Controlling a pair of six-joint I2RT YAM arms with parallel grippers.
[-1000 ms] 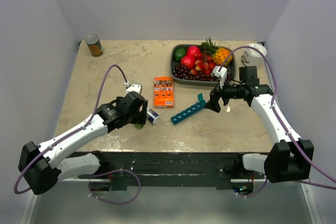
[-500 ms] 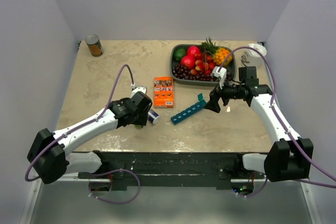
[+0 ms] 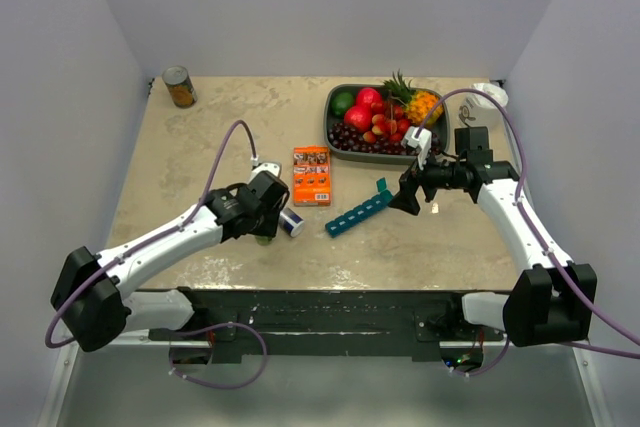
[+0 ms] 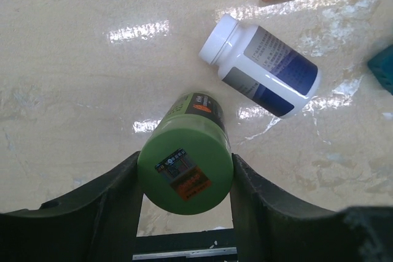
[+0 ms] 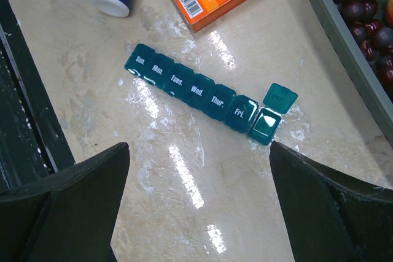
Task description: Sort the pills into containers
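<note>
Judged from the top view, the task is only beginning. The slim teal-blue plastic pill-organizer strip [image 3: 357,213] is lying mid-tabletop [image 3: 200,147], at 3 o'clock of the white plastic pill bottle [image 3: 291,222]. Only its 2 o'clock end compartment [image 3: 382,195] is standing open, and no pill is showing inside. The left pincer [image 4: 184,170] is gripping a green cylindrical plastic bottle [image 4: 190,121]. The right pincer [image 5: 199,148] is hovering wide open above the strip.
</note>
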